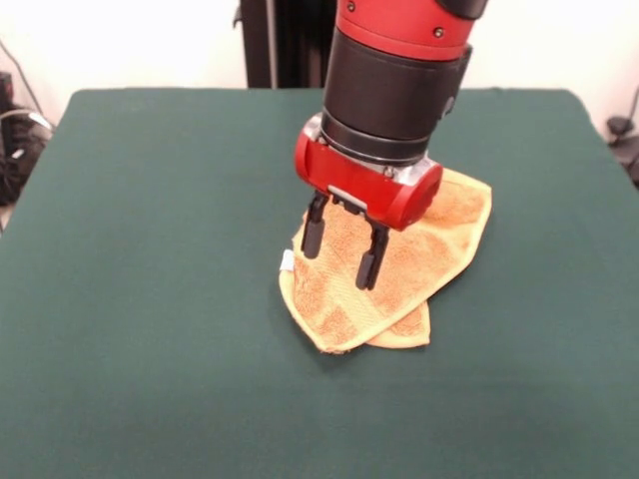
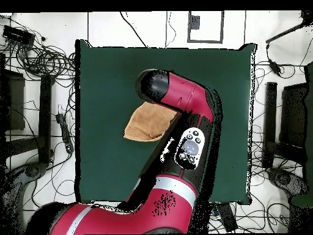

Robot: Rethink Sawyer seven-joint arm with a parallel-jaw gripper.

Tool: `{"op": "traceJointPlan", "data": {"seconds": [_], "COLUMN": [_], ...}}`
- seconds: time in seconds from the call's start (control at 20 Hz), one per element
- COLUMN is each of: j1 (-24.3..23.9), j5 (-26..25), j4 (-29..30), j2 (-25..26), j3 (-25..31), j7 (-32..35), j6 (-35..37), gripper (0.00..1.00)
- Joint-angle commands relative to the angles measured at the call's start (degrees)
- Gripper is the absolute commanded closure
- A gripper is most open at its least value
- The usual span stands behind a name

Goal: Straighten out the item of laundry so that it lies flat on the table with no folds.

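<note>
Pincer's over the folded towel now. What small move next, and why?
Probably lower the open pincer straight down onto the top layer of the towel. The towel lies folded over itself on the table, and the fingers hang spread over it, gripping nothing.

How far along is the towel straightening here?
Nothing looks done: the towel lies folded over itself on the table, a lower layer showing at its near edge. In hand: the gripper hangs open just over it, gripping nothing. Left: grasp, unfold and flatten it.
</note>
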Motion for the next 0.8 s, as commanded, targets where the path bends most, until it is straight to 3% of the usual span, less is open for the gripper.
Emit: {"op": "traceJointPlan", "data": {"seconds": [0.05, 0.8], "j1": [0.92, 1.53], "j5": [2.61, 3.88], "j4": [-0.11, 1.69], "j2": [5.64, 5.29], "j3": [2.37, 2.97], "j7": [18.17, 23.89], "j6": [6.59, 2.16], "gripper": [0.00, 0.00]}}
